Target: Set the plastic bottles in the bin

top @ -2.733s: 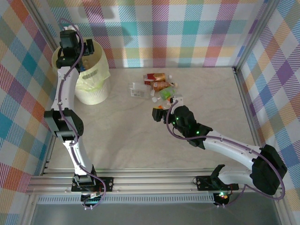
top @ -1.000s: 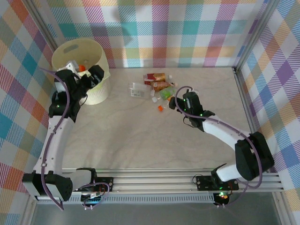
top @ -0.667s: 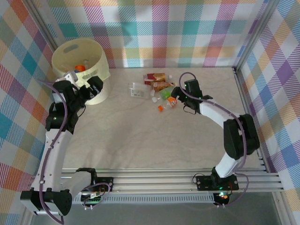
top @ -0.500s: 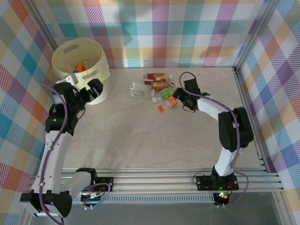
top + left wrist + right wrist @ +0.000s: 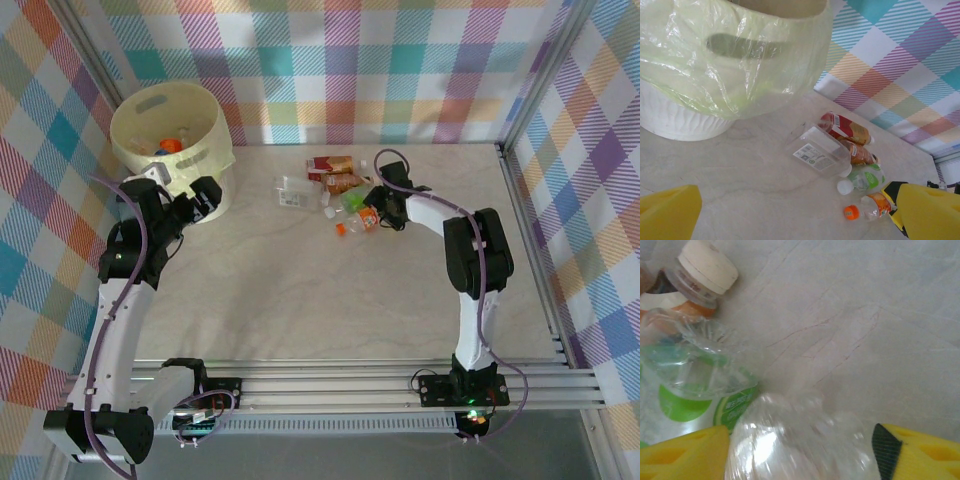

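Right gripper (image 5: 377, 212) sits at the near edge of the bottle pile (image 5: 335, 185). Its jaws straddle a crushed clear bottle (image 5: 800, 440) whose long axis looks roughly crosswise to the closing line. It's not clamped yet. Left gripper (image 5: 795, 210) is spread wide and empty, just beside the bin (image 5: 222, 140) at far left, well apart from the pile.

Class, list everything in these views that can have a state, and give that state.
bin, upright, open-topped.
left gripper, open, empty.
right gripper, straddling the crushed clear bottle; not clamped yet.
crushed clear bottle, lying on the table.
green-label bottle, lying down, crumpled.
square clear bottle, lying on its side.
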